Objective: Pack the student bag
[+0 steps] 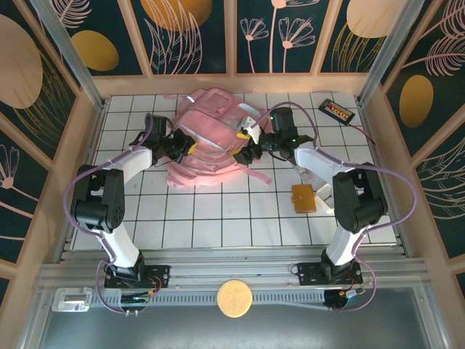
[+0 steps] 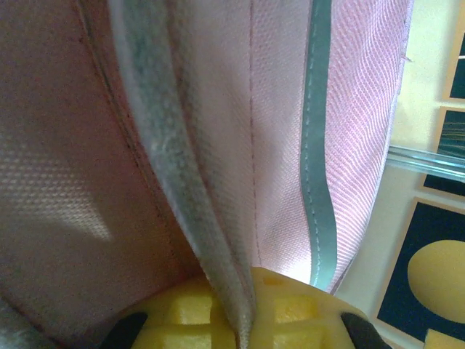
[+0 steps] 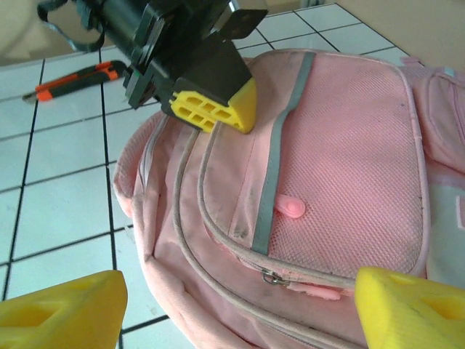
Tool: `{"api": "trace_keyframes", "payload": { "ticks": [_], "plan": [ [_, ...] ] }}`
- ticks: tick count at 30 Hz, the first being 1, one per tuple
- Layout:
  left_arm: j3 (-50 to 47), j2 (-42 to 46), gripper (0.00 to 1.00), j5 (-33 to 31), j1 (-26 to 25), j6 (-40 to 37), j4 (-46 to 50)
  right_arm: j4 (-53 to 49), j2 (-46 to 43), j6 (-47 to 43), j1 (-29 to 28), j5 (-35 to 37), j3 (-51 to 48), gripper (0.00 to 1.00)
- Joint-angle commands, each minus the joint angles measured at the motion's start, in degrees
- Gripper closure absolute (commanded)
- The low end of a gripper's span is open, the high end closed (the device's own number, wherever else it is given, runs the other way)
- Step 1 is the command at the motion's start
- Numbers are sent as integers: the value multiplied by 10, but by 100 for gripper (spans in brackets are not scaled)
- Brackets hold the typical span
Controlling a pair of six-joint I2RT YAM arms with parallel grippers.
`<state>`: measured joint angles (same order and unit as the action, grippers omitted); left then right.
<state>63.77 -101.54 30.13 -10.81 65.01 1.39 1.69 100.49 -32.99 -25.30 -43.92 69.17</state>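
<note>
Top external view first: the student bag (image 1: 207,134) lies flopped on the white tiled table (image 1: 218,218), toward the far side and about in the middle, with an arm coming at it from each flank. On its left edge sits the left claw (image 1: 186,147), right up against the pink fabric. On its right edge is the right claw (image 1: 248,151), also close in at the bag. Off to the right, well apart from the bag, a small brown square (image 1: 304,198) lies on the tiles near the right arm, and a black gadget with orange markings (image 1: 338,110) sits in the far right corner. A round cork-coloured disc (image 1: 235,298) rests down on the front rail.

Left wrist now, and it's tight: the yellow pads (image 2: 290,309) are closed together with a fold of the bag's grey-edged seam (image 2: 182,182) pinched between them (no gap at all that I can see). So that claw is clamped on the bag itself.

Right wrist: two yellow fingertips (image 3: 58,313) stand wide apart at the bottom corners, nothing gripped, with the bag's mesh front pocket (image 3: 349,145) spread beyond them. From this side the left claw (image 3: 218,110) shows plainly, biting the rim of the bag, and an orange-and-black box cutter (image 3: 73,78) lies on the tiles beyond.
</note>
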Motion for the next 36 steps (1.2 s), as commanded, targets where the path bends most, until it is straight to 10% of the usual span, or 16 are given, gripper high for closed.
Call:
{"api": "trace_keyframes", "payload": {
  "ticks": [1,26,36],
  "plan": [
    [-4,20,100,26,1,34,-51,25,29,-71,14,-28,-5,18],
    [-63,63,100,49,4,72,-99,69,189,-6,22,-94,80,20],
    [-69,64,100,44,5,79,-109,62,177,-15,0,-68,54,41]
  ]
}}
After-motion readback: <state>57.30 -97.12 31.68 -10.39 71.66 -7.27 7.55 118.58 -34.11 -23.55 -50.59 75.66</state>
